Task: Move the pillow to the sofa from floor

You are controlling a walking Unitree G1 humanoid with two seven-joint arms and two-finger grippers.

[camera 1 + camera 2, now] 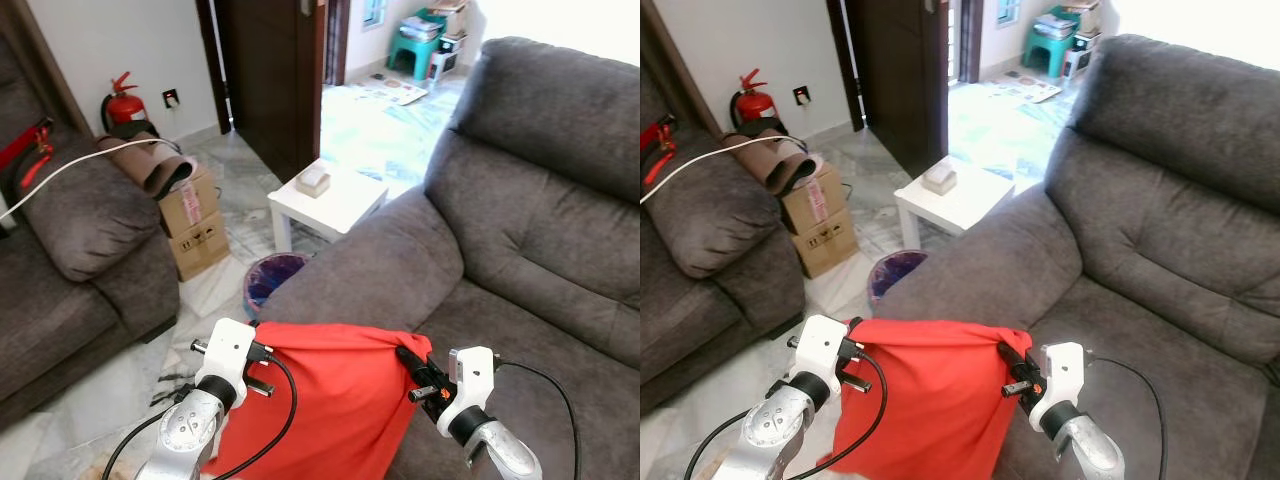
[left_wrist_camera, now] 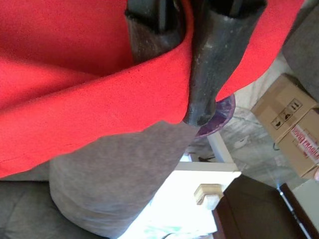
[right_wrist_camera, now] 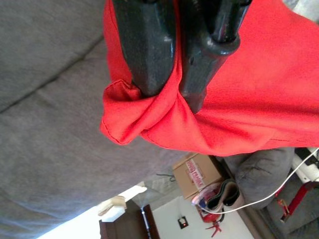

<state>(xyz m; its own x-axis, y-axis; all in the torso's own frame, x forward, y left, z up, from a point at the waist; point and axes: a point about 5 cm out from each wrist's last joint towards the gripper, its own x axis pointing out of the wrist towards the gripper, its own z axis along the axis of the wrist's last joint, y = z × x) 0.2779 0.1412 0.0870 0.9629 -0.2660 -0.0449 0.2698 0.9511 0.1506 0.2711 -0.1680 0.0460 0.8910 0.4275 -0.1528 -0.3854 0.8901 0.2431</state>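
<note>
The red pillow (image 1: pixel 335 400) hangs between my two arms, held up in front of the grey sofa (image 1: pixel 520 250), its lower part hanging down free. My left gripper (image 2: pixel 172 74) is shut on the pillow's left top corner, red cloth pinched between its black fingers. My right gripper (image 3: pixel 172 79) is shut on the pillow's (image 3: pixel 239 99) right top corner, with a fold of fabric bunched under its fingers. The sofa seat (image 1: pixel 520 350) lies just right of the pillow.
A small white side table (image 1: pixel 325 205) with a tissue box (image 1: pixel 313 180) stands beyond the armrest, a purple bin (image 1: pixel 270 280) beside it. Cardboard boxes (image 1: pixel 195 225), a second grey sofa (image 1: pixel 70 260) and a fire extinguisher (image 1: pixel 122 100) are to the left. A dark door (image 1: pixel 270 80) stands open.
</note>
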